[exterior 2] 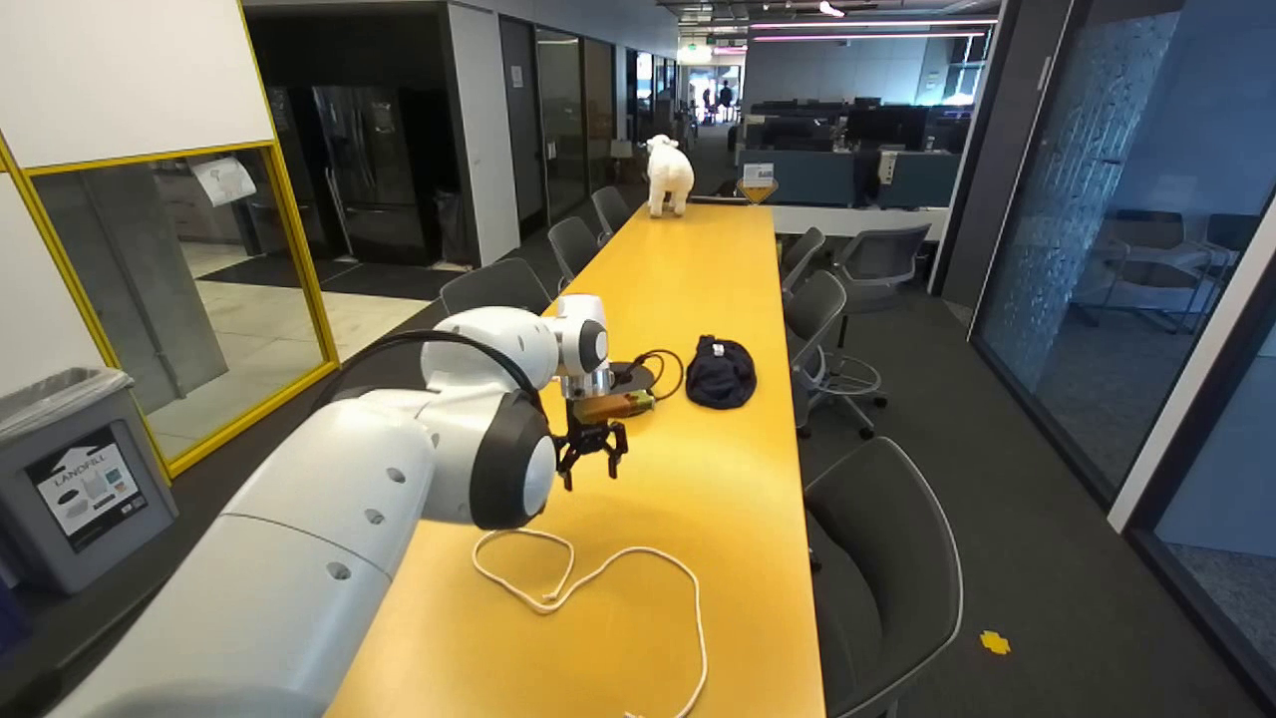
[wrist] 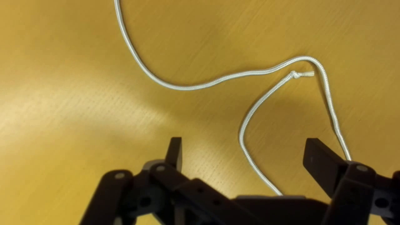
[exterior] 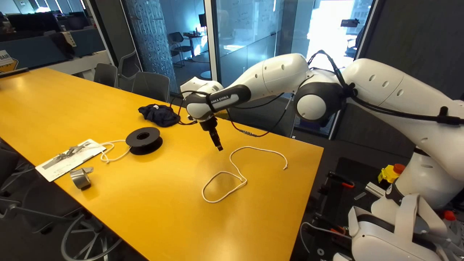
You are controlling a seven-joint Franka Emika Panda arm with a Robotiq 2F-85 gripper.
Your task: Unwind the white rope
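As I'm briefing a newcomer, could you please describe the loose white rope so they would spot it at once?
Find the long yellow table, then its end nearest the robot base. There the white rope lies in loose curves, one knotted end curling back towards its middle. Unlike the pale cord leading to the black spool, it touches only the table.

Strong daylt thru far glass (exterior: 329,25), blown out; sheen on table (exterior: 246,226). Wrist view: glare at left, gripper (wrist: 244,138) dark & a bit blurry.
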